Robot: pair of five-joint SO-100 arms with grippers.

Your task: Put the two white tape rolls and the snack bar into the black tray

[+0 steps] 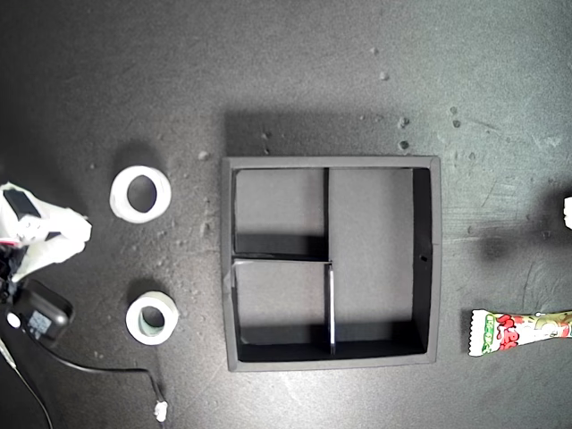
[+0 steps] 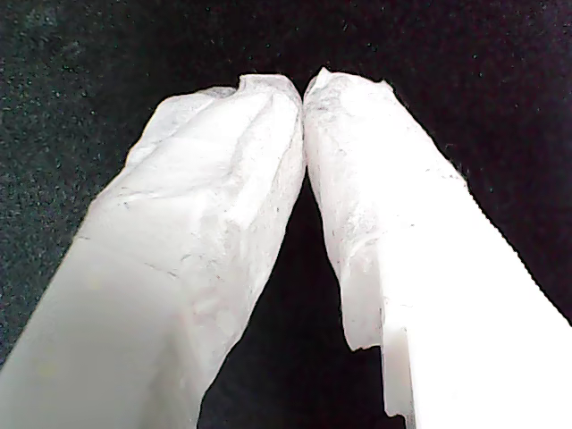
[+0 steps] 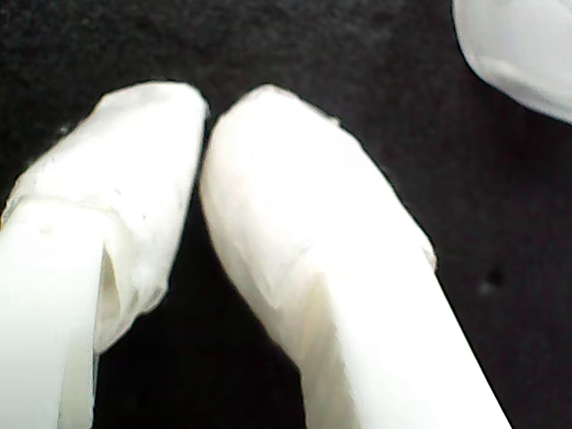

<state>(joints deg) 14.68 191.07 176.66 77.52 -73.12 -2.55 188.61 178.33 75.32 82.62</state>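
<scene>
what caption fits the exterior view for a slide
Empty black tray at centre, two white tape rolls on its left, snack bar at lower right.

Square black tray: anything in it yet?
Empty. All three compartments of the square black tray show bare floor in the exterior view.

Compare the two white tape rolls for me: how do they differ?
The upper tape roll is wider, with a larger hole; the lower tape roll is smaller and thicker-walled. The upper sits farther from the tray's near wall. Both are white, lying flat, outside the tray.
</scene>
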